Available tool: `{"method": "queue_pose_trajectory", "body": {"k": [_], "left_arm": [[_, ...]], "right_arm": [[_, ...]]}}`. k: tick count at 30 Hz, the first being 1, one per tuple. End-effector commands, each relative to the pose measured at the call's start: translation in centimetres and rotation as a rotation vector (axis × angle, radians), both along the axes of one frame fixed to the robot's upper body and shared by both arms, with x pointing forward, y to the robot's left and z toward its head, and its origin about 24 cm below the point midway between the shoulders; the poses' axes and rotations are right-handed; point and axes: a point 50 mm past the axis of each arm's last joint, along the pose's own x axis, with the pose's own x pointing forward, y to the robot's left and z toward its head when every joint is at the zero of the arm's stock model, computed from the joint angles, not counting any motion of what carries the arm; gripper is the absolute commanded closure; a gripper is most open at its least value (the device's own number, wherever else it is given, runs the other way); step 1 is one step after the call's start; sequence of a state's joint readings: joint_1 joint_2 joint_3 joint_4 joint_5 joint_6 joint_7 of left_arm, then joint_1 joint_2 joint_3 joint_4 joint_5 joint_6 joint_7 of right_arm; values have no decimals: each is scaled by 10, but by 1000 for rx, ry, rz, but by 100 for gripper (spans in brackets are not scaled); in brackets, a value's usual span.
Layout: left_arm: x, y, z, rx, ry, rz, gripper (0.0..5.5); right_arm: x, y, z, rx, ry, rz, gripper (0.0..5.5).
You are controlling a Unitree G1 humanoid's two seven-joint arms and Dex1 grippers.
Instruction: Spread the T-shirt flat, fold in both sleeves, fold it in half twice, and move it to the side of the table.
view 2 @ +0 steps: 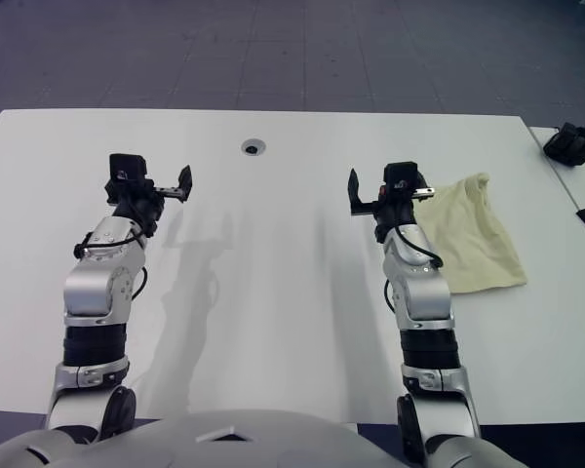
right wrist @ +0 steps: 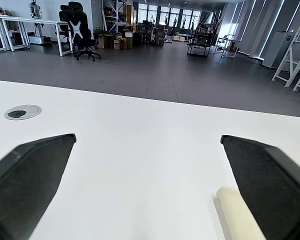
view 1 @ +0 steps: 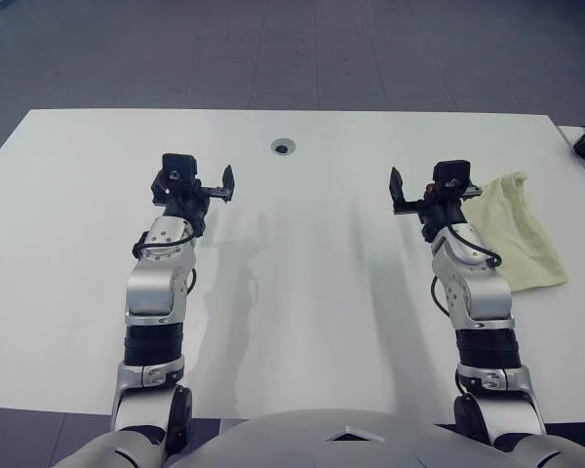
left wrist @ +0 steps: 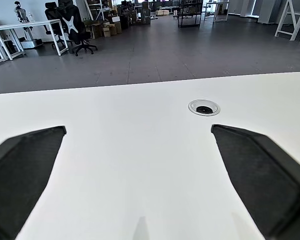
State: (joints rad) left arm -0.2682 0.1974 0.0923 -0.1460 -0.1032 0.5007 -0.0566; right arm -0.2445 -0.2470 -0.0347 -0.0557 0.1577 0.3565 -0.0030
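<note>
Looking down over the white counter, you are seeing the pale yellow T-shirt lying as a flat, folded bundle near the counter's right edge. It is resting just beside the right end effector, which is not gripping it. That end effector is hanging above the counter with its two dark fingers spread wide apart and nothing between them. One corner of the shirt is showing next to a finger in the right wrist view. The left end effector is hovering well apart from the shirt, over the counter's left half. It is likewise gaping open and carrying nothing. Both forearms are stretching forward, roughly parallel. A round cable grommet is sitting in the counter between and beyond the two end effectors.
</note>
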Motion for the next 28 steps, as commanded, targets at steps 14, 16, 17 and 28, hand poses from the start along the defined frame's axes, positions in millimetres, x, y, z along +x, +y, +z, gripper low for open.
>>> {"method": "queue_pose_trajectory", "body": {"k": [14, 16, 17, 28], "left_arm": [[5, -7, 3, -2, -3, -38, 10], [5, -7, 2, -2, -3, -42, 10], [5, -7, 2, -2, -2, -41, 10], [5, -9, 0, -12, 4, -32, 10]], "right_arm": [[5, 9, 1, 6, -8, 13, 11], [5, 9, 1, 5, -10, 11, 11], [5, 9, 1, 5, -10, 9, 11], [3, 7, 0, 3, 0, 11, 11]]}}
